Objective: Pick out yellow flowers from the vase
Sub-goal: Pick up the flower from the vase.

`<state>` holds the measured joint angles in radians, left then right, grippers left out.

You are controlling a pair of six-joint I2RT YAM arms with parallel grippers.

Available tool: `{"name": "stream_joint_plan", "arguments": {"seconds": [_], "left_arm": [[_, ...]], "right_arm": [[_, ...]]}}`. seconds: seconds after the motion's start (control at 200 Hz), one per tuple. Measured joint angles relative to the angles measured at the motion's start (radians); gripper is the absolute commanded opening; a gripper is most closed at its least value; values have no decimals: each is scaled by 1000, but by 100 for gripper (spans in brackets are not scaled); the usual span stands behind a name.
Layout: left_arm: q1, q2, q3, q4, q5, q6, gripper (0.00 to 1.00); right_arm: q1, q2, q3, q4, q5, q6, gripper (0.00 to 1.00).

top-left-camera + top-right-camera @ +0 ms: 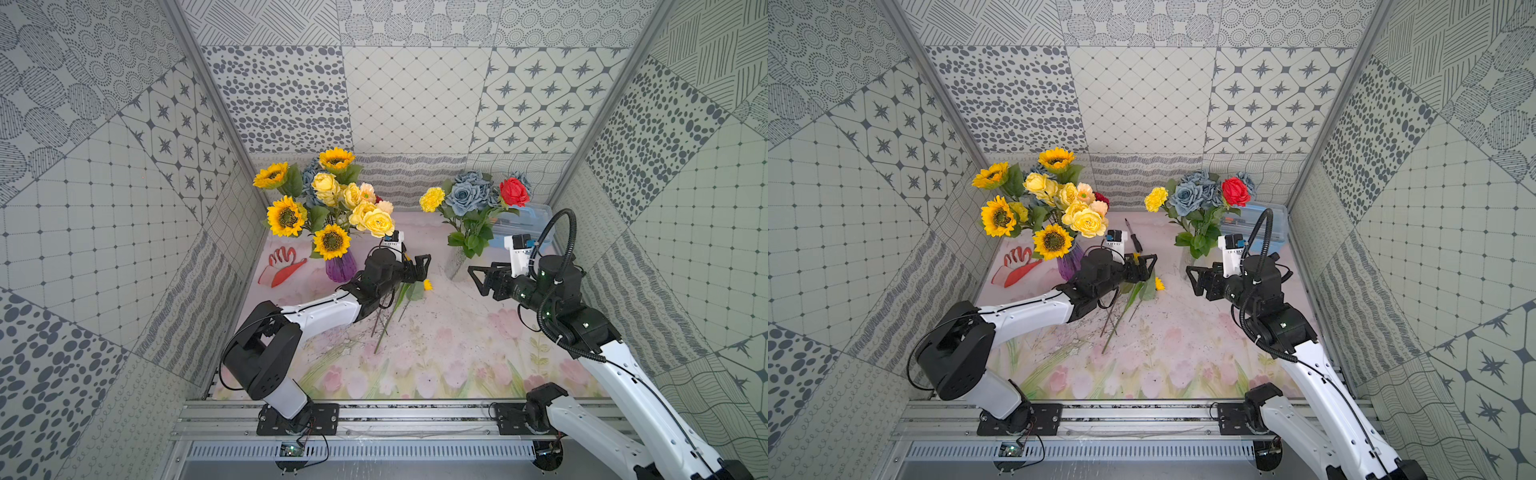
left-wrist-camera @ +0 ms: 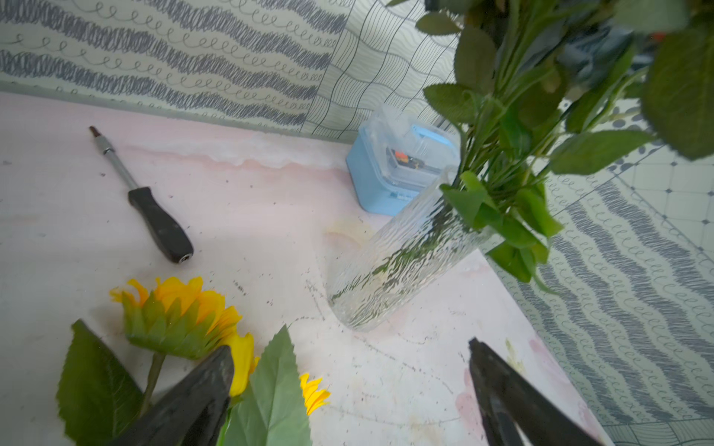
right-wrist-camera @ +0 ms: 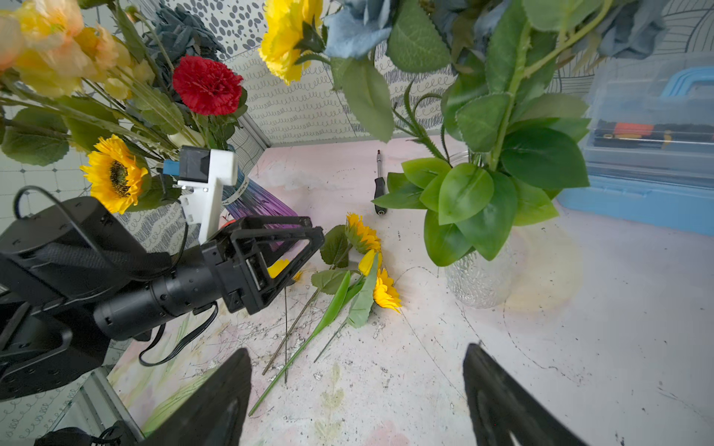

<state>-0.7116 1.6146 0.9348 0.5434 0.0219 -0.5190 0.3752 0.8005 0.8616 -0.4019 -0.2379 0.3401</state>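
Flowery tabletop [image 2: 270, 216] beneath low, outstretched left claw [image 2: 349, 347], spread wide by sunflowers [image 2: 181, 316].

Clear vase [image 2: 402, 266]: rippled glossy glass noted. Screwdriver [image 2: 147, 208]: bright metal shaft, matt black handle. Box [image 2: 371, 185] at 2 o'clock: translucent plastic.

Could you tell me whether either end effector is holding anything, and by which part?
Nothing is held; the left end effector and right end effector both stand open.
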Motion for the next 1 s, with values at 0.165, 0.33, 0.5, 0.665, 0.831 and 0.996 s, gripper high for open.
{"name": "stream_joint_plan", "arguments": {"seconds": [0.165, 0.33, 0.5, 0.665, 0.831, 0.996], "left_arm": [[0, 70, 52, 127, 47, -22, 92], [1, 143, 122, 213, 95, -47, 89], [1, 201, 200, 273, 135, -58, 81], [2, 253, 255, 316, 160, -70, 80], [2, 314, 305, 340, 173, -75, 79], [3, 362, 348, 345, 177, -74, 79]], "right_arm": [[-4, -88, -71, 41, -25, 33, 87], [-18, -132, -109, 50, -27, 59, 87], [-26, -174, -163, 23, -36, 77, 86], [-30, -240, -185, -29, -54, 97, 86], [-34, -277, -201, -43, -66, 109, 86], [-35, -275, -213, -47, -76, 124, 86]]}}
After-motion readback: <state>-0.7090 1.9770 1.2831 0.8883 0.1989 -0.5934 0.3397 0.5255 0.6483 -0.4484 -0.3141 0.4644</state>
